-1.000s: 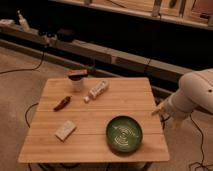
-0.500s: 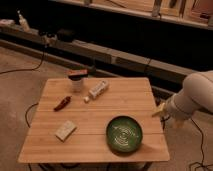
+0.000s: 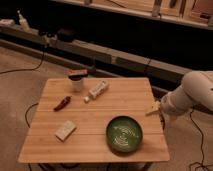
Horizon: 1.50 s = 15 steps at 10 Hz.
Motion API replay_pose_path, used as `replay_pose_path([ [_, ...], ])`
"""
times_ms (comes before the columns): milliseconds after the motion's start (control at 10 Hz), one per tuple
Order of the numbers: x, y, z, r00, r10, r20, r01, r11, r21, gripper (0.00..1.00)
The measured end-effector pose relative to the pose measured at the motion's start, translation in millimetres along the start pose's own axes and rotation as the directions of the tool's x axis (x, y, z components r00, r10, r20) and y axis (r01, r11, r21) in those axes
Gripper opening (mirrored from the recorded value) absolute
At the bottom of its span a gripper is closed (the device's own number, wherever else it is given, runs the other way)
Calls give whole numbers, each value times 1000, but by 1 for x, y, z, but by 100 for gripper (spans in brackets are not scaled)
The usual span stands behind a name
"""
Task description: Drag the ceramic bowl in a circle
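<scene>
Wooden table (image 3: 115, 100), bowl untouched.
My claw (image 3: 153, 109) hangs open at the frame's right, apart from the ceramic bowl (image 3: 124, 134), probably spread to catch its rim.

From where I stand, only the arm (image 3: 192, 92) has stirred, and barely. The gripper (image 3: 153, 109) has crept a shade closer to the ceramic bowl (image 3: 124, 133). Its pale tip now sits up and to the right of the bowl, near it but apart from its rim. The white bulk of the arm, further right of the bowl, has shifted slightly with it; I cannot tell which way.
</scene>
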<state>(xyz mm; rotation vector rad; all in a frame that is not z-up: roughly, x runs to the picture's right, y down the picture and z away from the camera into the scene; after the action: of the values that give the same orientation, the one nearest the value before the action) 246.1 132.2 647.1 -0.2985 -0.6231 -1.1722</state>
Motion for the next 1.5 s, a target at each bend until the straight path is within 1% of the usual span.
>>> replay_pose_path([
  [100,1,-2,1,1000,-19,3,19,1000,11,65],
  [500,0,-4,2,1000,-26,5,26,1000,13,65],
  [600,-3,-10,15,999,-46,23,46,999,26,65],
  [700,-5,-16,29,997,-66,42,65,997,31,65],
  [800,-6,-23,49,994,-91,67,89,996,30,65],
  [900,-7,-22,68,990,-106,94,104,994,23,65],
  [1100,-5,-19,99,985,-109,134,109,994,8,65],
  [1500,-5,-1,149,976,-99,193,107,994,-36,65],
])
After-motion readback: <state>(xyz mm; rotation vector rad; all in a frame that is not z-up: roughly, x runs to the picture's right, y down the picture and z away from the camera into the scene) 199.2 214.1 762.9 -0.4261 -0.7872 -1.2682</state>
